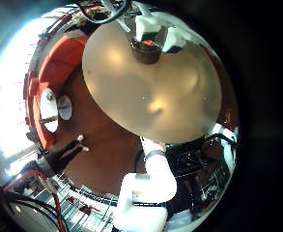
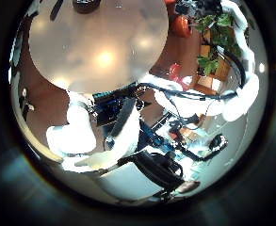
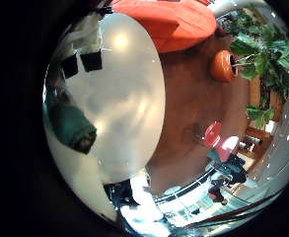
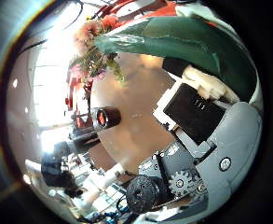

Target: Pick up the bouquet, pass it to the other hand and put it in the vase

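Observation:
The bouquet's wrap (image 4: 173, 42) lies right across my right palm in the right thumb side palm view. Its flowers (image 4: 91, 42) stick out past the hand, above the round table (image 4: 141, 103). My right hand's fingers (image 4: 209, 82) curl against the wrap. The wrap's other end (image 3: 73, 126) shows in the right little finger side palm view. The vase (image 4: 106, 117), a dark open cylinder, stands upright on the table, away from the bouquet. It also shows in the left little finger side palm view (image 1: 146, 50). My left hand (image 2: 76, 137) is off the table's edge, its fingers spread and holding nothing.
A potted plant (image 3: 226, 64) stands on the floor beyond the table. A large low seat (image 3: 169, 20) curves along the floor on the table's far side.

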### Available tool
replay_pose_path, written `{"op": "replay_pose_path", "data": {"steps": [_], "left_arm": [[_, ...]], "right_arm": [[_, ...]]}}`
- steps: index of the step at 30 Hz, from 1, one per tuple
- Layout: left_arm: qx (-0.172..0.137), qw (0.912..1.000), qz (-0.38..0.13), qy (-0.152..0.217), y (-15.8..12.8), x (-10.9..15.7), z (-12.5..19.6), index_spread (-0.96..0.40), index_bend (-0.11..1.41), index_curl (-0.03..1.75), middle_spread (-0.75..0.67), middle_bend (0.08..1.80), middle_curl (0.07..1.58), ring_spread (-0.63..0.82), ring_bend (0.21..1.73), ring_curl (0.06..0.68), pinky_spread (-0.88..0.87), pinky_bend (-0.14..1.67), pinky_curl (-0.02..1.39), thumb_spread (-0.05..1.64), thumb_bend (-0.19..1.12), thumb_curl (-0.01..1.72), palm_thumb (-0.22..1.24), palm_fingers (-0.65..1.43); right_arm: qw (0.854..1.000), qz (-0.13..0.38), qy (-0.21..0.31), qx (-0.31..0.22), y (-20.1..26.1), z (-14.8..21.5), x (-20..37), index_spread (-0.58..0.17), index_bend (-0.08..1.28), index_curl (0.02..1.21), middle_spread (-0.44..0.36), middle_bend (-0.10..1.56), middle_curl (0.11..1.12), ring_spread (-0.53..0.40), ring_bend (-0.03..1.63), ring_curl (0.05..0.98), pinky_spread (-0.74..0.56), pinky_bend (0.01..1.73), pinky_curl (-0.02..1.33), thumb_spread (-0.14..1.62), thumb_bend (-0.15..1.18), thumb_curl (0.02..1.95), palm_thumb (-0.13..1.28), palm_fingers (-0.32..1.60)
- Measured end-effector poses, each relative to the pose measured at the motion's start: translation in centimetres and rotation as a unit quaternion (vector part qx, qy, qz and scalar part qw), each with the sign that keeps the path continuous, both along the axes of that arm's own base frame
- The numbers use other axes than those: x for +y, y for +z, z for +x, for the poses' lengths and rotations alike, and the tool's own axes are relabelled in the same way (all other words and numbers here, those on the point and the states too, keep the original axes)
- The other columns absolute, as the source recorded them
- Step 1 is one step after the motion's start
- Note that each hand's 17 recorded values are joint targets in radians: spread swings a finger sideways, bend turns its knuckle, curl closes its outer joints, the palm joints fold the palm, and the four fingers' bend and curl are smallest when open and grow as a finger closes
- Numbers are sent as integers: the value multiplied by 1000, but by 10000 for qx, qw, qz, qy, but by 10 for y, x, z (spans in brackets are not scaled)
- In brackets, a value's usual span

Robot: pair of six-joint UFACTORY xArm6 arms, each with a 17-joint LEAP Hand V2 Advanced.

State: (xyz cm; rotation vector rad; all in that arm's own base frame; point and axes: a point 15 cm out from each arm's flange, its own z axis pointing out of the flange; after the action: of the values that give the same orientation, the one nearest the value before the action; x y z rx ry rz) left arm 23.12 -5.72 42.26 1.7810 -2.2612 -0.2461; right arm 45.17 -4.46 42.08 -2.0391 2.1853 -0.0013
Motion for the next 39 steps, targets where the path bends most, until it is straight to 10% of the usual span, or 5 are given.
{"op": "replay_pose_path", "data": {"steps": [8, 16, 22, 29, 39], "left_arm": [[-316, 9959, -812, 260, 10, -18, 21, -94, 224, 432, 159, 233, 347, 295, 586, 161, 314, 197, 345, 1188, -13, 298, 259, 410], [-491, 9756, -2087, 475, 31, -33, 29, -101, 224, 457, 101, 281, 384, 243, 586, 156, 253, 188, 332, 1191, -19, 297, 265, 452], [-877, 9327, -3426, 712, 59, -42, 40, -87, 211, 467, 43, 391, 423, 211, 582, 146, 217, 171, 314, 1182, -17, 297, 254, 521], [-1283, 8493, -4978, 1203, 86, -54, 65, -100, 212, 502, -30, 481, 487, 164, 604, 150, 173, 202, 308, 1127, -26, 316, 283, 519], [-878, 7960, -5887, 1099, 98, -82, 61, 85, 139, 411, 197, 257, 426, 329, 697, 178, 268, 369, 369, 998, -33, 320, 207, 208]], "right_arm": [[9890, 1091, -72, -999, 69, -23, -5, -267, 1126, 958, -154, 1328, 885, -201, 1432, 714, -175, 1369, 708, 896, 66, 894, 1159, 1116], [9437, 2813, 217, -1725, 100, -54, -10, -251, 1146, 950, -145, 1341, 870, -197, 1435, 719, -175, 1337, 747, 890, 53, 971, 1152, 1123], [8860, 4252, 551, -1766, 102, -85, 0, -242, 1154, 941, -135, 1346, 856, -194, 1443, 720, -177, 1314, 775, 884, 39, 1025, 1141, 1131], [8283, 5357, 1088, -1228, 86, -113, 35, -235, 1162, 929, -128, 1353, 843, -192, 1447, 719, -180, 1294, 805, 880, 31, 1079, 1141, 1132], [7732, 5905, 2295, -267, 57, -156, 136, -227, 1177, 914, -124, 1358, 834, -190, 1451, 716, -185, 1268, 845, 881, 16, 1140, 1141, 1130]]}}
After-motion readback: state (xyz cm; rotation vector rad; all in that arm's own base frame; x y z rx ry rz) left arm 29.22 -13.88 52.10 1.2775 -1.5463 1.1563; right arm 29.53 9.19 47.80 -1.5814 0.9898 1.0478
